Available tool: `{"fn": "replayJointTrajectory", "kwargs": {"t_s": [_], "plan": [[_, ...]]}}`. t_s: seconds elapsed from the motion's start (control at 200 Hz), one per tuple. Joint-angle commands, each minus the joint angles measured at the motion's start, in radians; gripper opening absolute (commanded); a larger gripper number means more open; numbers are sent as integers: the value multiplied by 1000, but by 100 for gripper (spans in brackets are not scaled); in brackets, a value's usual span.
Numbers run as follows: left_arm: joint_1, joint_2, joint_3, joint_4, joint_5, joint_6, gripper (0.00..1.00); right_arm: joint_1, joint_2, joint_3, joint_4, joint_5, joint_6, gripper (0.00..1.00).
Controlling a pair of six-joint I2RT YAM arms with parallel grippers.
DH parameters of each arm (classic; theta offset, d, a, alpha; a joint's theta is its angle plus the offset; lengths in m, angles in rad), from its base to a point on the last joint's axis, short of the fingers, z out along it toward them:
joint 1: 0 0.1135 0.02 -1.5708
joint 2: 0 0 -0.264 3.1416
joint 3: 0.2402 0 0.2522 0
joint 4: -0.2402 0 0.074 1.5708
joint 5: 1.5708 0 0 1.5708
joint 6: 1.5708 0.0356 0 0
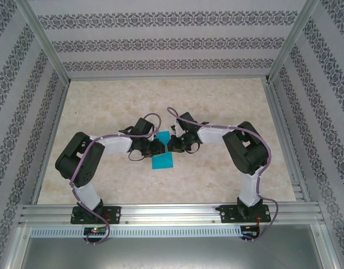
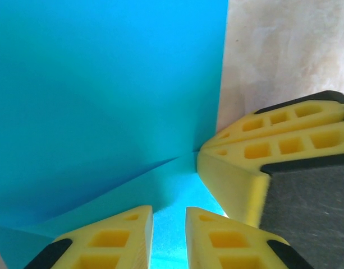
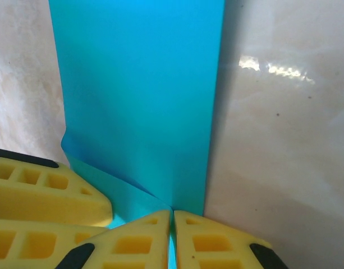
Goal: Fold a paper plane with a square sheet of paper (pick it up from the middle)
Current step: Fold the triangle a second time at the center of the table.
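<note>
The square sheet of paper (image 1: 162, 161) lies cyan-blue at the table's middle, and both grippers meet over it. In the right wrist view the paper (image 3: 138, 89) runs away as a flat strip with a raised crease near the fingers. My right gripper (image 3: 173, 213) is shut on its edge, a thin cyan sliver showing between the pads. In the left wrist view my left gripper (image 2: 169, 216) has its jaws a narrow gap apart over the paper (image 2: 104, 101), with nothing pinched. The right gripper's fingers (image 2: 256, 151) pinch the sheet's edge. From above, the left gripper (image 1: 159, 147) faces the right gripper (image 1: 172, 144).
The beige marbled table (image 1: 228, 101) spreads all round the paper. Patterned walls and aluminium posts (image 1: 45, 50) close in the back and sides. A metal rail (image 1: 172, 213) carrying both arm bases runs along the near edge.
</note>
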Motion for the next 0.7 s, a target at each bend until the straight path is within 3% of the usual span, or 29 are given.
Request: {"fn": "replayJointTrajectory", "kwargs": {"t_s": [0.0, 0.395, 0.694], "plan": [[-13, 16, -10, -12, -15, -13, 21, 10, 31, 16, -13, 44, -16, 11], [-14, 21, -21, -14, -29, -23, 20, 11, 30, 24, -31, 51, -13, 12], [-13, 38, -25, -56, -62, -31, 18, 4, -127, -3, -43, 90, 30, 30]]}}
